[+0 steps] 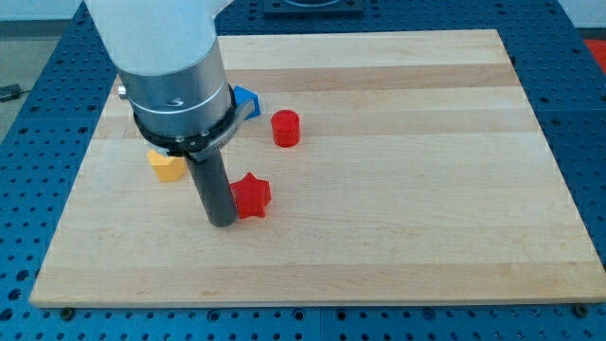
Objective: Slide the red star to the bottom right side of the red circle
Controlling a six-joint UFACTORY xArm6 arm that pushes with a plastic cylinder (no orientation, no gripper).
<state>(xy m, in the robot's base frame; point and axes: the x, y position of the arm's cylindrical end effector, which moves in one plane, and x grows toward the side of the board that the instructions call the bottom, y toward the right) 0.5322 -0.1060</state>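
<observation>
The red star (252, 196) lies on the wooden board (398, 189), left of centre. The red circle (285, 128) stands above it and slightly to the view's right, apart from it. My tip (222, 222) rests on the board directly at the star's left side, touching or nearly touching it. The rod rises from there to the arm's grey and white body, which fills the view's top left.
A blue block (246, 101) pokes out from behind the arm, left of the red circle. A yellow block (167, 165) lies left of the rod, partly under the arm. A blue perforated table surrounds the board.
</observation>
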